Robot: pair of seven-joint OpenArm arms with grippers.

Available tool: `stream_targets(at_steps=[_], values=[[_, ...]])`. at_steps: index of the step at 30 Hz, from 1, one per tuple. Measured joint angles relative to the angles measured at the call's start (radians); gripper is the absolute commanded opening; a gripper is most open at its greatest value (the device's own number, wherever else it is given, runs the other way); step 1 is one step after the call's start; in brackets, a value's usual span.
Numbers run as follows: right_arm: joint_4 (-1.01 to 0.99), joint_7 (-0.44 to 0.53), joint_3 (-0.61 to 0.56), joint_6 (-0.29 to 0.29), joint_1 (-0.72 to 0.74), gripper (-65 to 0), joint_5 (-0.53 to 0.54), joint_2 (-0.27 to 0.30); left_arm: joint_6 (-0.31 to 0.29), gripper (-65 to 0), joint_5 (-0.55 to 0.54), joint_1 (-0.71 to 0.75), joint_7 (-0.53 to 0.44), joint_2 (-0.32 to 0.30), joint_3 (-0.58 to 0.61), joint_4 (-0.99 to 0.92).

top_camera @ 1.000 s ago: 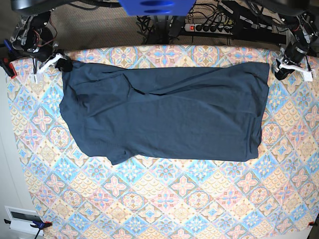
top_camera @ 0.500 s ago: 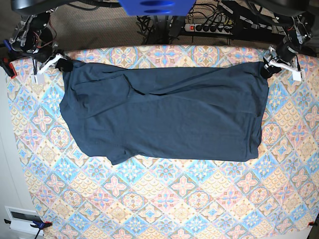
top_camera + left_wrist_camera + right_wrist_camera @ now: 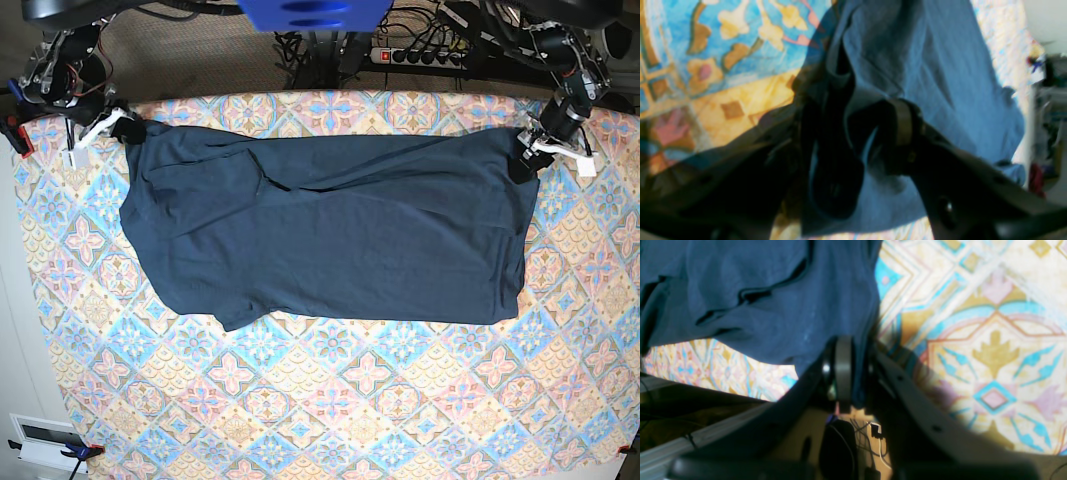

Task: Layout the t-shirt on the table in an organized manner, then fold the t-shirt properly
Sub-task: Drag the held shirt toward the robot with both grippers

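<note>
The dark navy t-shirt (image 3: 330, 230) lies spread sideways over the far half of the table (image 3: 330, 400), with a crease running across its upper part. At the shirt's far left corner in the base view, my right gripper (image 3: 125, 128) is shut on the fabric; the right wrist view shows cloth (image 3: 756, 290) pinched between its fingers (image 3: 843, 370). My left gripper (image 3: 527, 160) is at the shirt's far right corner. In the left wrist view its jaws stand open around a fold of the shirt (image 3: 940, 66), one pad (image 3: 903, 126) resting against the cloth.
A power strip with cables (image 3: 430, 55) runs behind the table's far edge. A red clamp (image 3: 12, 135) grips the cloth at the far left edge. A white box (image 3: 45, 440) sits off the near left corner. Patterned cloth shows bare in front of the shirt.
My left gripper has moved in from beyond the shirt's right edge onto its far right corner and its jaws have opened. The right gripper and the shirt have stayed still.
</note>
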Motion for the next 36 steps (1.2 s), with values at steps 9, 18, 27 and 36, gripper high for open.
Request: stream_targets(at_steps=[9, 18, 27, 36], values=[[0.0, 0.0, 0.0, 0.0, 0.0, -65.0, 0.0, 0.0, 0.016, -64.5, 0.018, -0.017, -0.044, 0.003, 0.069, -0.014], [0.0, 0.0, 0.0, 0.0, -0.008, -65.0, 0.003, -0.002, 0.021, -65.0, 0.011, 0.141, 0.015, -0.036, -0.047, 0.099], [0.102, -0.053, -0.004, 0.003, -0.071, -65.0, 0.007, -0.005, 0.017, -65.0, -0.01, 0.187, 0.014, -0.053, -0.112, 0.121], [0.135, -0.052, -0.004, 0.004, -0.088, -61.1, 0.004, -0.006, 0.016, -63.8, -0.01, 0.2, 0.015, -0.053, -0.111, 0.122]])
